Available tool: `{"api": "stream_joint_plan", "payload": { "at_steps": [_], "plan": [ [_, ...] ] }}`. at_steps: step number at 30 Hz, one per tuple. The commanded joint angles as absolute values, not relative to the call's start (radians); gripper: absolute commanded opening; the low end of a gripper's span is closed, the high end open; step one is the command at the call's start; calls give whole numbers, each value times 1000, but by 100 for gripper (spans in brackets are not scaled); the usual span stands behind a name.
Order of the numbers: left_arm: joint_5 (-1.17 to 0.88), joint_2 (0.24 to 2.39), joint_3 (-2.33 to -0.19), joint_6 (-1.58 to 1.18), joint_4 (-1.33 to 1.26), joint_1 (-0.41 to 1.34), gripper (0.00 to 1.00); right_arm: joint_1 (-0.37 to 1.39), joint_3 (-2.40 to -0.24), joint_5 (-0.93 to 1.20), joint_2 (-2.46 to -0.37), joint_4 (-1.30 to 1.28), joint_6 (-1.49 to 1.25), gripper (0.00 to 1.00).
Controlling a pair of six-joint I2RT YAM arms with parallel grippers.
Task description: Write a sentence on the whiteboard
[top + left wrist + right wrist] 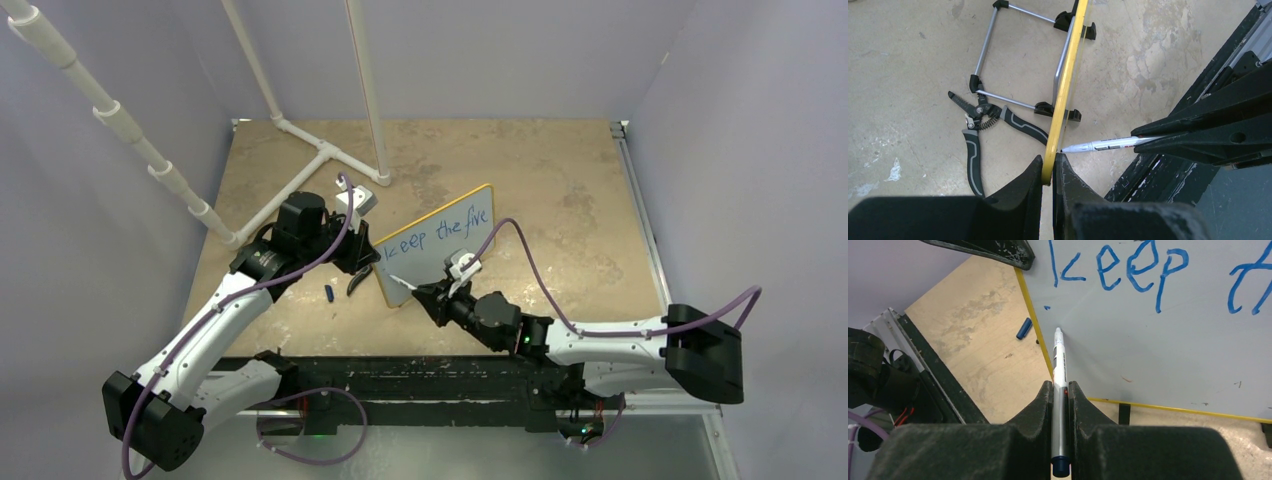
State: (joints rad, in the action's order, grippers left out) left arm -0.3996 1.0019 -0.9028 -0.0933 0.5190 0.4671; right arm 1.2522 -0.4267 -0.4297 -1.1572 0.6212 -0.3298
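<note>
The whiteboard [445, 250] stands upright on its black feet in the middle of the table, with a thin yellow frame [1064, 90]. The sentence [437, 230] on it reads "keep the five" in blue; "keep" [1120, 267] fills the right wrist view, with a small blue dot [1047, 307] under the k. My left gripper [1048, 167] is shut on the board's left edge. My right gripper [1060, 390] is shut on a silver-and-white marker [1060, 365]. The marker's tip sits at the board's lower left, close to or on its face. The same marker [1108, 144] appears in the left wrist view.
Black-handled pliers [979, 125] lie on the table behind the board, beside its metal stand [1013, 55]. A blue marker cap [1023, 328] lies left of the board. A white pipe frame [320, 160] stands at the back left. A black rail [420, 375] runs along the near edge.
</note>
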Motion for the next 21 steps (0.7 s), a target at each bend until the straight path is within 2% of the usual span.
{"api": "stream_joint_plan", "payload": {
  "at_steps": [1, 21],
  "plan": [
    [-374, 982, -907, -86, 493, 469, 0, 1259, -437, -505, -1167, 626, -357, 0],
    [-375, 981, -909, -84, 494, 471, 0, 1259, -453, -447, -1222, 647, -317, 0]
  ]
}}
